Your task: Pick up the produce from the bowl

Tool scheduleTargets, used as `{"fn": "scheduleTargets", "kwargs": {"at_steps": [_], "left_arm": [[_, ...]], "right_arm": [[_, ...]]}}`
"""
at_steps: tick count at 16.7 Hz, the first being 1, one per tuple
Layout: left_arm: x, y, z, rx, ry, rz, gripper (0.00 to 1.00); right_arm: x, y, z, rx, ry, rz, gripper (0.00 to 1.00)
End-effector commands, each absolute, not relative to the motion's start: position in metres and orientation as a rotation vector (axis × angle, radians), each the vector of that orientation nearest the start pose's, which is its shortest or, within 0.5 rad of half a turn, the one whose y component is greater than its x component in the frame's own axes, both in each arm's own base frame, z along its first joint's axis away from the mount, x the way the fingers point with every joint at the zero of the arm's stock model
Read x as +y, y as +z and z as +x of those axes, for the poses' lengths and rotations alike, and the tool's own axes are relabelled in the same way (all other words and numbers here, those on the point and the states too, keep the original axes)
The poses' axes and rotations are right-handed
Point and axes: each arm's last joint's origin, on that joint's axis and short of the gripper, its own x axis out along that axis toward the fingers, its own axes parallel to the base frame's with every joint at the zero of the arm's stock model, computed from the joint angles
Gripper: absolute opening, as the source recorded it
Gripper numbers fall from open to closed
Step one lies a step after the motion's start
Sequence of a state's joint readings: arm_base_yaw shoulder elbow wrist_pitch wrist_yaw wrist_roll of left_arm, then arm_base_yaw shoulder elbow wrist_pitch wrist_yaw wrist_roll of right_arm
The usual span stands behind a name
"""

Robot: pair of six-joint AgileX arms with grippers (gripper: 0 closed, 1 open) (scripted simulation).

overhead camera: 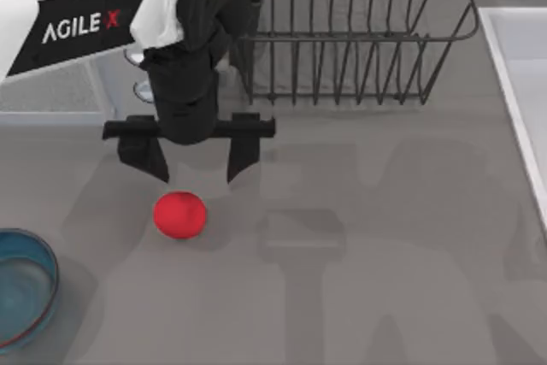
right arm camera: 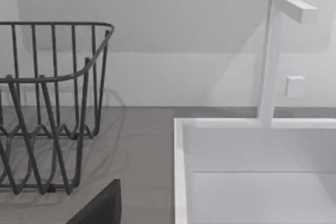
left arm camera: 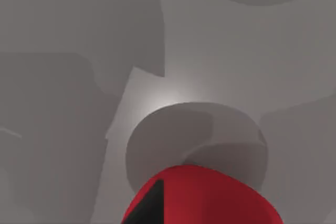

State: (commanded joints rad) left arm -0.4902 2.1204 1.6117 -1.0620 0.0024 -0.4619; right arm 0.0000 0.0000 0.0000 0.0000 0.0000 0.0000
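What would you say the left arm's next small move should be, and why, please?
Probably a short descent. In the top view the left tool hangs open just behind the red produce, which lies on the grey table, outside the blue bowl. Shifting slightly forward and lowering should bring its fingers around the fruit before closing.

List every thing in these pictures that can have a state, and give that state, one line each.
produce: on the table, outside the bowl, not held
bowl: upright at the table's left edge, nothing seen in it
left gripper: jaws open, poised over the produce
dish rack: upright, no dishes in it
sink: nothing seen in its basin
faucet: no water running
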Motion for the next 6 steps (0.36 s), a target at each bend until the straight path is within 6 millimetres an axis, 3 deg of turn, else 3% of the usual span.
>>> {"fn": "scheduleTargets", "kwargs": {"at_steps": [6], "left_arm": [[-0.1881, 0.159, 0.3609, 1.571, -0.016, 0.016, 1.0]], "right_arm": [[-0.0012, 0.16, 0.1057, 0.0, 0.0, 0.0, 1.0]]}}
